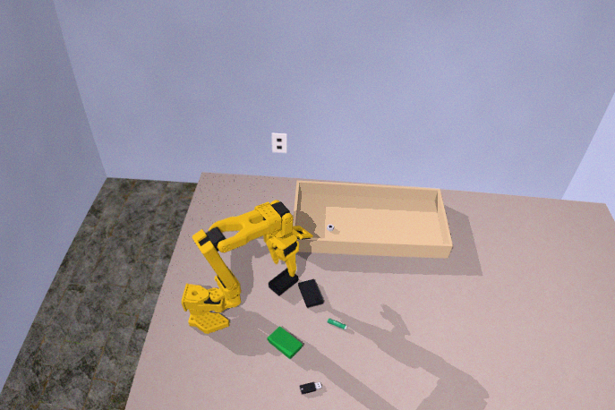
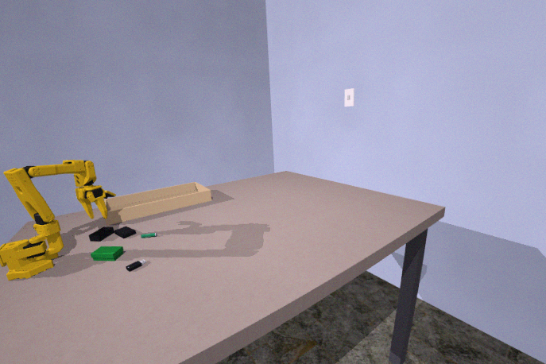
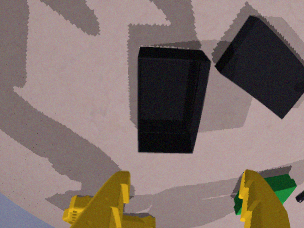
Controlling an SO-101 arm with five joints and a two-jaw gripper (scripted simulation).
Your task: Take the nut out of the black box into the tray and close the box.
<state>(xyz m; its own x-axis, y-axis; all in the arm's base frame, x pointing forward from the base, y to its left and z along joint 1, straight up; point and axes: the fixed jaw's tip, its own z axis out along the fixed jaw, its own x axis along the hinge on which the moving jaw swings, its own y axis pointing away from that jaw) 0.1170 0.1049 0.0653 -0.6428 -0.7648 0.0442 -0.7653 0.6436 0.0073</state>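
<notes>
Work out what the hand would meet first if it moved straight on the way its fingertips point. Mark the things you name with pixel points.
The hand (image 1: 285,269) (image 2: 98,217) (image 3: 185,172) points down at the table, so it would probably meet the open black box part (image 1: 283,283) (image 2: 102,234) (image 3: 167,90) first, though depth is hard to judge.

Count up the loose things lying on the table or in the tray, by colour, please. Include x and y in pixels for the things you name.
Black: 3 (open box (image 1: 283,282) (image 2: 101,234) (image 3: 165,95), lid (image 1: 311,293) (image 2: 125,232) (image 3: 265,65), USB stick (image 1: 310,388) (image 2: 135,265))
Green: 2 (box (image 1: 285,341) (image 2: 106,253) (image 3: 282,186), small cylinder (image 1: 337,323) (image 2: 148,234))
Grey: 1 (nut (image 1: 330,226))
Total: 6
</notes>
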